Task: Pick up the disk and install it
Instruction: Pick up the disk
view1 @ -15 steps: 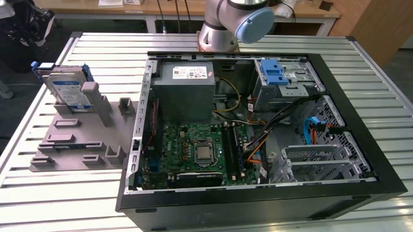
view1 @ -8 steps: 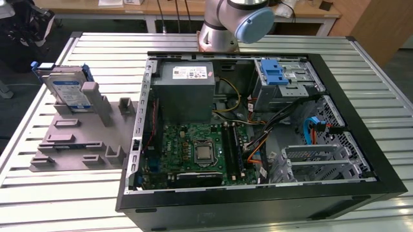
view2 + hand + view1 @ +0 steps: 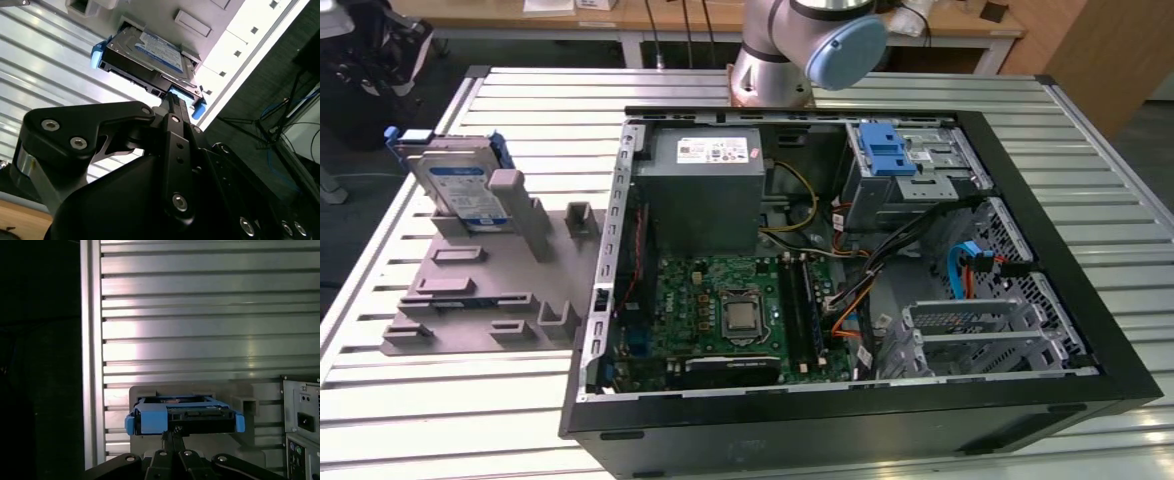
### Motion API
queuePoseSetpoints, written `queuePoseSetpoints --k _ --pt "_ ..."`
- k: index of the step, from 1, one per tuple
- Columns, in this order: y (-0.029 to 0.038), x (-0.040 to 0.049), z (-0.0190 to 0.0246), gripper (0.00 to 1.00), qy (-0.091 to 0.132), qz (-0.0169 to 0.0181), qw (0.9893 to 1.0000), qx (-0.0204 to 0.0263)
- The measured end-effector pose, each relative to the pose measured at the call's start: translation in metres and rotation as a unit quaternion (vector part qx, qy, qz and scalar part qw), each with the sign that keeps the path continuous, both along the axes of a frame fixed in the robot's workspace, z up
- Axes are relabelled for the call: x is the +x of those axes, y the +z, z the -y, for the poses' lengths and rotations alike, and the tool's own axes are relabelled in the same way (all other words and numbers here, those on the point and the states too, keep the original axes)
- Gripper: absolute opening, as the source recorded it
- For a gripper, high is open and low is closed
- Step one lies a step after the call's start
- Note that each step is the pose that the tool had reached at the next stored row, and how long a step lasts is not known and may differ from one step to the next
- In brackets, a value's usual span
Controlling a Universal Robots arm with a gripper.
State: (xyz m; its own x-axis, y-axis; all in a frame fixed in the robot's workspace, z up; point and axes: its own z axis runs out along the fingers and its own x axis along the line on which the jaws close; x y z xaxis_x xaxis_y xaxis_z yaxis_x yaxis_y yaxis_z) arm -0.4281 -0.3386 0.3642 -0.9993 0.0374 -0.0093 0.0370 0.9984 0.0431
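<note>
The disk (image 3: 460, 190) stood upright in the grey holder (image 3: 467, 290), probably rigid, weighty and shock-sensitive (its blue carrier bracket (image 3: 150, 420) looked the safest hold), while the gripper (image 3: 172, 431), closed and empty, pointed toward that holder.

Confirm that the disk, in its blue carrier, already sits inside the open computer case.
Wrong place. The disk, in its blue carrier, stands in the grey holder on the table outside the open computer case, at the exterior view's left of it, as the exterior view shows.
</note>
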Motion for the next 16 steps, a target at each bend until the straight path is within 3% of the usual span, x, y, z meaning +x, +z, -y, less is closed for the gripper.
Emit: queuePoseSetpoints --k 4,8,13,16 --pt "-0.0002 0.0000 0.0000 0.11 0.037 0.0000 0.9993 0.0000" --pt "-0.0004 0.0000 0.0000 0.11 0.073 0.0000 0.9974 0.0000" --pt "-0.0007 0.0001 0.0000 0.11 0.116 0.0000 0.9932 0.0000" --pt "-0.0008 0.0000 0.0000 0.11 0.141 0.0000 0.9899 0.0000"
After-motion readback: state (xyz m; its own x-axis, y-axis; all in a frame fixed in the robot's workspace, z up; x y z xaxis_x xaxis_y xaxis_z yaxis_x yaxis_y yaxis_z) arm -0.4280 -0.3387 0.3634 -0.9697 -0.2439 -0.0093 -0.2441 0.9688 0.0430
